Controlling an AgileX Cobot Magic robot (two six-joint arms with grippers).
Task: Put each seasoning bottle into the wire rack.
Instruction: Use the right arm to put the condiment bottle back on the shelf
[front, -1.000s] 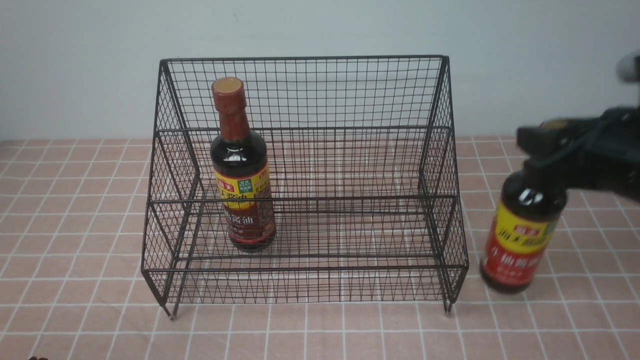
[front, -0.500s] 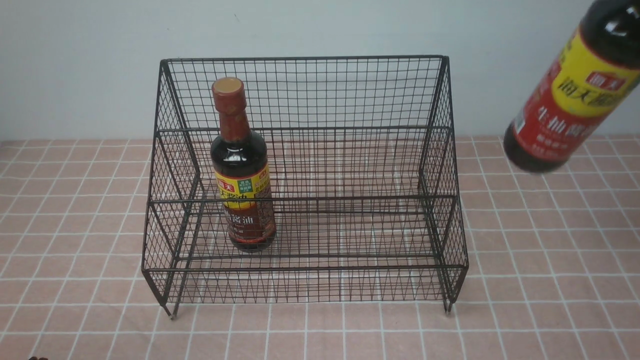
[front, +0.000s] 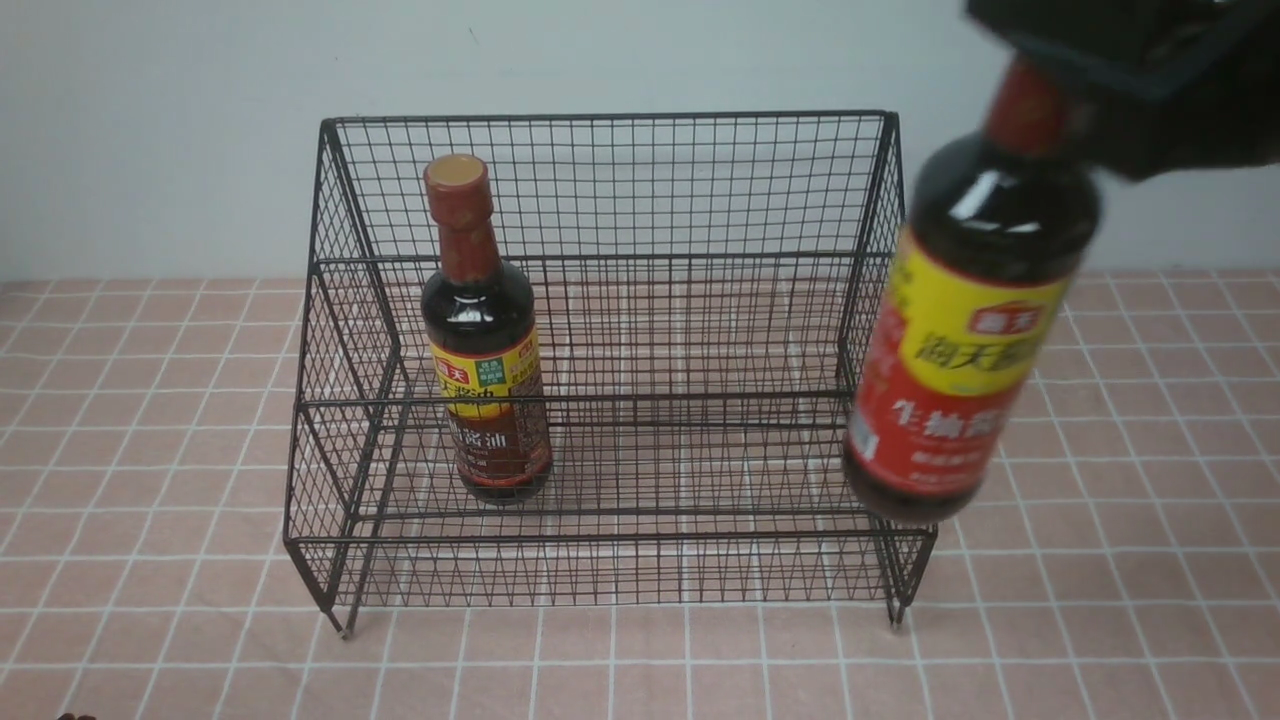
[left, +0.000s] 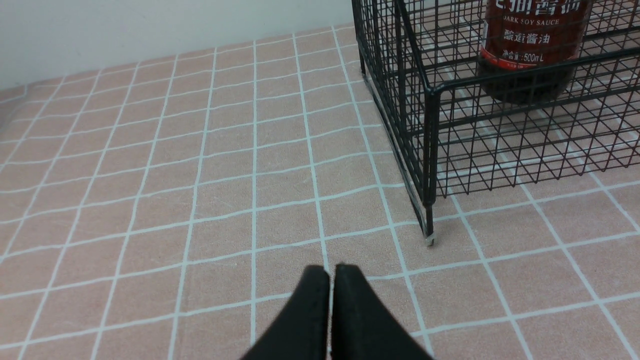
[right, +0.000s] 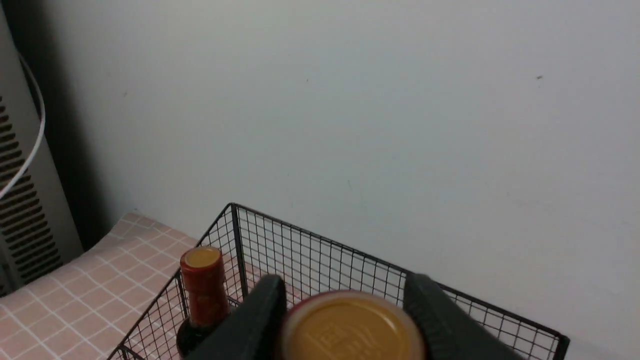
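Nearest, the left gripper (left: 330, 310) is seen pressed closed with nothing in it, above the tiled tabletop (left: 200, 175) by the front left leg of the wire rack (front: 700, 200). The red-labelled bottle (front: 965, 340) is gripped at its cap by the right gripper (right: 350, 325) and held aloft before the rack's right end, its long axis near upright, cap uppermost and base swung slightly leftward; dark glass and a yellow-over-red label are shown. Farther back, the browner-labelled bottle (front: 485, 340) is stood upright on the rack's lower tier, left of middle, tan cap up
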